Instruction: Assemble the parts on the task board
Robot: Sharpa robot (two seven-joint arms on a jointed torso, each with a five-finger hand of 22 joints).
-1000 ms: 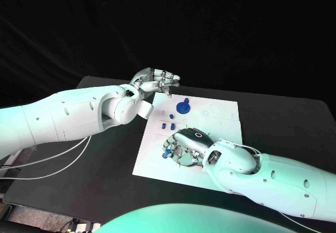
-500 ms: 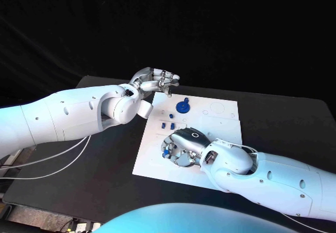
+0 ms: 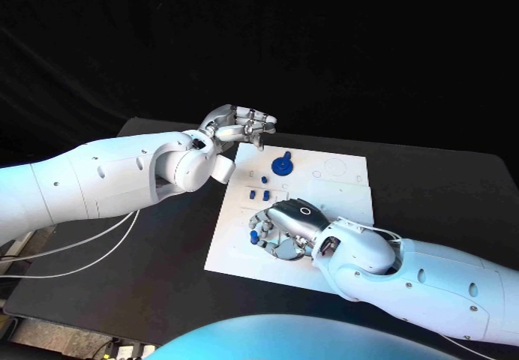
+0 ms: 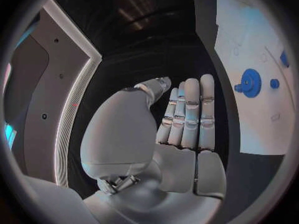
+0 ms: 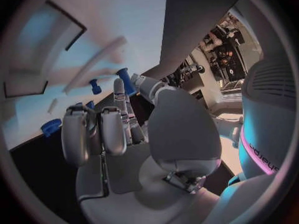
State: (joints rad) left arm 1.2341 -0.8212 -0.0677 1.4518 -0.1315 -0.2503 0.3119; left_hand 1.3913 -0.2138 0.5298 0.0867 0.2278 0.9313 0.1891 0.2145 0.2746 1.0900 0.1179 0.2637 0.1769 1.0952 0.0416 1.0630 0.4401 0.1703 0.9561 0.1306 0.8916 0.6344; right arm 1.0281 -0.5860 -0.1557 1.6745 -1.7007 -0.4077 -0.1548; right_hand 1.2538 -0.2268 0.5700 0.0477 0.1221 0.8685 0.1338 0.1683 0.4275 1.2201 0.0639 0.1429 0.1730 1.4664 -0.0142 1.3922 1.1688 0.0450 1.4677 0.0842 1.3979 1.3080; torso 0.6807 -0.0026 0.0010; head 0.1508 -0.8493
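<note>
Fingers, right hand (image 3: 290,223): curled down over the near-left part of the task board (image 3: 335,187), among several small blue parts. A blue peg (image 5: 126,80) stands just beyond the fingertips in the right wrist view, seemingly touched by thumb and a finger; whether it is truly pinched, I cannot tell. Another small blue part (image 3: 257,238) lies just beside the fingers on their outer side.

Fingers, left hand (image 3: 240,124): straight and laid close together, holding nothing, raised off the board's far-left corner.

Parts farther out: a blue gear-like disc (image 3: 283,165) with a knob, between the two hands and nearer the left fingers; two short blue pins (image 3: 256,194) just ahead of the right fingers.

Risk, as judged: if the peg is only lightly touched, it may tip or roll as the fingers open; the crowded fingers could also nudge neighbouring parts out of place, since they sit so near.

Surface (image 3: 433,187): black, carrying the white board at its middle. Loose cables (image 3: 97,240) trail off its left side.

Room: dark backdrop beyond the surface.
</note>
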